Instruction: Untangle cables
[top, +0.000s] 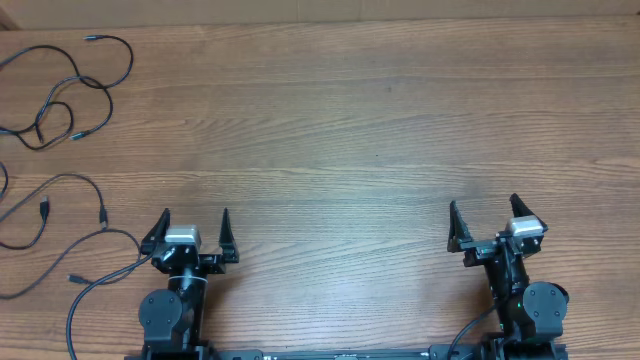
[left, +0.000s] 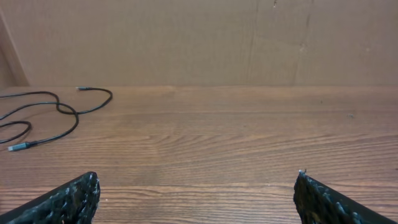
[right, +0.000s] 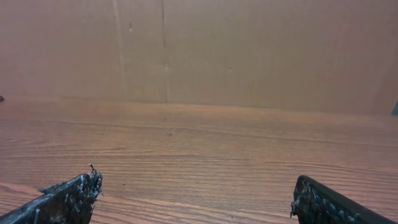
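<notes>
Thin black cables lie as loose loops at the table's far left. One group (top: 70, 88) is at the back left and also shows in the left wrist view (left: 59, 109). Another group (top: 60, 215) lies nearer the front left, left of my left gripper. My left gripper (top: 195, 222) is open and empty at the front left, apart from the cables. My right gripper (top: 482, 212) is open and empty at the front right, far from them. The right wrist view shows no cables.
The wooden table (top: 340, 130) fills the view. A brown cardboard wall (left: 199, 37) stands along the far edge and also shows in the right wrist view (right: 199, 43). A thicker arm cable (top: 85, 300) loops at the front left.
</notes>
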